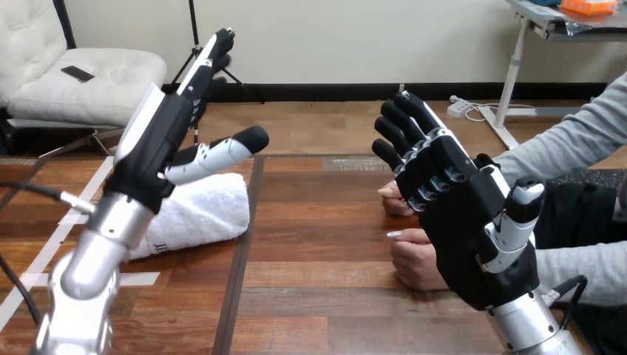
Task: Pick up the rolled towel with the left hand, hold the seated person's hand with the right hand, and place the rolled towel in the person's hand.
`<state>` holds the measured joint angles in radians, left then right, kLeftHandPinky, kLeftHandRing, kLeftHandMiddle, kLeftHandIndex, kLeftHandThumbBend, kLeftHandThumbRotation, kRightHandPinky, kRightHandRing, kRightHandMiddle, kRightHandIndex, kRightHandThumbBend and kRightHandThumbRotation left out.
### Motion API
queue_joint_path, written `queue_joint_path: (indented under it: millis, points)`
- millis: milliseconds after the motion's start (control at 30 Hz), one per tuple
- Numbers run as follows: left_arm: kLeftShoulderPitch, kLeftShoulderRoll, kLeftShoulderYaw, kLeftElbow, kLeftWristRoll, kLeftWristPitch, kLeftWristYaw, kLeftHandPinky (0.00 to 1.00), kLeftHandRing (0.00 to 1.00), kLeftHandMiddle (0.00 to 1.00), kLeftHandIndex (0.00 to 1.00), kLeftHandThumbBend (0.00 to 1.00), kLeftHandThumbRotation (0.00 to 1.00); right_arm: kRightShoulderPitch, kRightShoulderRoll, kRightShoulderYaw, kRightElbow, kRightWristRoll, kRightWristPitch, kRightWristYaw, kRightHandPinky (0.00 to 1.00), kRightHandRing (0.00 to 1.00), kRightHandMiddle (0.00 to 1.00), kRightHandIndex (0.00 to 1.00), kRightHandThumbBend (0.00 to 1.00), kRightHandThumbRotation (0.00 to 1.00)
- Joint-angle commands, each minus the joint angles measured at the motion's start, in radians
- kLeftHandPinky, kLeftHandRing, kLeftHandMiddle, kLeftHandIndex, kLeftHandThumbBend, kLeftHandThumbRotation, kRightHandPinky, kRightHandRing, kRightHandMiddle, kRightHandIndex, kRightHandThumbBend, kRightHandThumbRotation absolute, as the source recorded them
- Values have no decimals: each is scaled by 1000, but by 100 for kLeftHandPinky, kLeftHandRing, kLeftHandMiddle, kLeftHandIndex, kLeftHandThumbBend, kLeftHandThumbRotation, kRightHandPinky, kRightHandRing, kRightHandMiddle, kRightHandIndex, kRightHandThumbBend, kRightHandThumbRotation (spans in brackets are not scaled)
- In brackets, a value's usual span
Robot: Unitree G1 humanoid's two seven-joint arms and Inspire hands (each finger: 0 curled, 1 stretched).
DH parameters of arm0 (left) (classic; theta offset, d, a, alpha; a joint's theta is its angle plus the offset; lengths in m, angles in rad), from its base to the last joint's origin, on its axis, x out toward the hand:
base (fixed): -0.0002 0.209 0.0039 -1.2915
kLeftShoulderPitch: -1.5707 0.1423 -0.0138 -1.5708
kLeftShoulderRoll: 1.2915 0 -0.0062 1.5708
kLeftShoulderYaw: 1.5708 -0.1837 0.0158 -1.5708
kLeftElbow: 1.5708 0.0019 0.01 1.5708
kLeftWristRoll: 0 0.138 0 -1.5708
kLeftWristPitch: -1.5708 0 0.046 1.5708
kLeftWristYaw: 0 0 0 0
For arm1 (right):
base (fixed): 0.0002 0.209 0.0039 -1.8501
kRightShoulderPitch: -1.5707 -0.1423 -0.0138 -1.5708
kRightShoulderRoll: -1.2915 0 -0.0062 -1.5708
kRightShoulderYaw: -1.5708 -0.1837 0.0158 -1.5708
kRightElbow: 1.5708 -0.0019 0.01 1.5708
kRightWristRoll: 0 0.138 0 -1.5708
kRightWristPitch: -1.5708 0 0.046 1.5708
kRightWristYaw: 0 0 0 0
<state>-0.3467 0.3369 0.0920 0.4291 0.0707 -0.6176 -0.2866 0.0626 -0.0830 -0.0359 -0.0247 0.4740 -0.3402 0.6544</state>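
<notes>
Left robot hand [153, 151] near rolled towel [203, 211]

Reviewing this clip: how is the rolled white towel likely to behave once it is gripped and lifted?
The rolled towel looks like soft terry, so it will probably squash and grip well rather than slip. It seems light for its bulk. Lying on its side on the table, it may roll if nudged.

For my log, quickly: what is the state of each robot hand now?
Left robot hand: open, holding nothing.
Right robot hand: open, holding nothing.
</notes>
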Motion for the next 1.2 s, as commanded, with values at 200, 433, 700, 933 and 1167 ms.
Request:
queue_joint_path:
  millis: [200,433,700,933,1167]
  points:
    - [-232,129,-93,213,329,25,206,92,99,100,100,100,83,-93,17,1,5,7,-28,12,100,98,96,93,100,100]
    - [-318,152,-171,313,500,67,335,87,96,99,99,100,89,-96,19,0,11,4,-46,18,100,98,96,94,99,100]
    - [-419,153,-254,448,620,124,417,90,95,98,96,100,87,-94,21,-1,5,8,-40,19,100,98,96,94,100,100]
    - [-497,141,-318,564,691,172,460,92,95,97,95,99,85,-88,18,0,-6,6,-38,17,100,98,96,93,100,100]
    - [-557,127,-366,661,724,206,475,92,95,97,95,97,83,-85,17,-1,-13,8,-40,19,100,98,96,93,100,100]
